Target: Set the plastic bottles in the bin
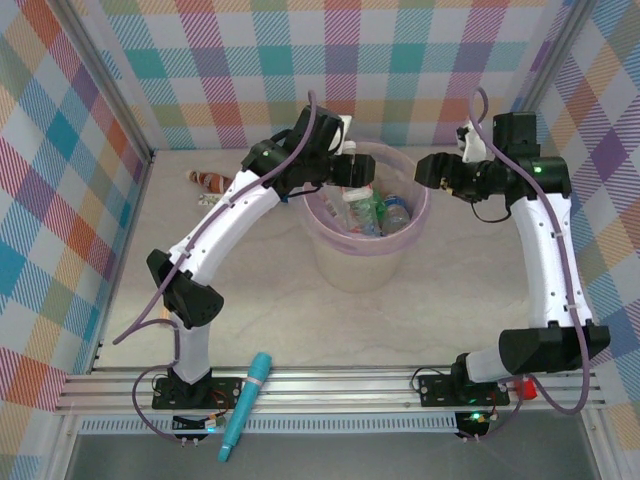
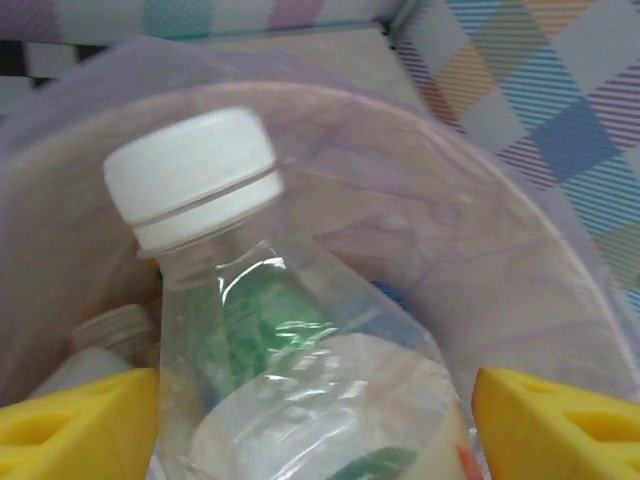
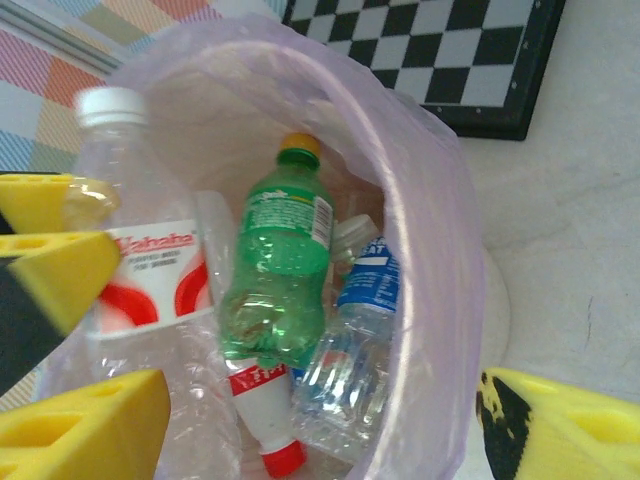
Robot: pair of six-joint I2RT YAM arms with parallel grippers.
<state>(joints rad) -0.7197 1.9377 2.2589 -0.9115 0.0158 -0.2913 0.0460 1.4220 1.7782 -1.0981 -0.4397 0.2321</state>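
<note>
The bin (image 1: 360, 262), pale pink and translucent, stands mid-table with several plastic bottles inside: a green one (image 3: 280, 270), a clear blue-labelled one (image 3: 355, 330) and a white one with a red cap (image 3: 265, 420). My left gripper (image 1: 352, 178) hangs over the bin's left side, open. A clear white-capped bottle (image 2: 300, 330) sits between its yellow fingers (image 2: 80, 425), cap blurred, its lower part down in the bin (image 2: 450, 230). That bottle (image 3: 140, 260) has a red-and-white label. My right gripper (image 1: 428, 168) is open and straddles the right rim (image 3: 430, 220), holding nothing. A brown-labelled bottle (image 1: 210, 181) lies on the table at the far left.
A teal pen-like tube (image 1: 247, 403) lies across the rail at the near edge by the left arm's base. A black-and-white checkerboard (image 3: 440, 50) lies on the table beyond the bin. Plaid walls close in the back and both sides.
</note>
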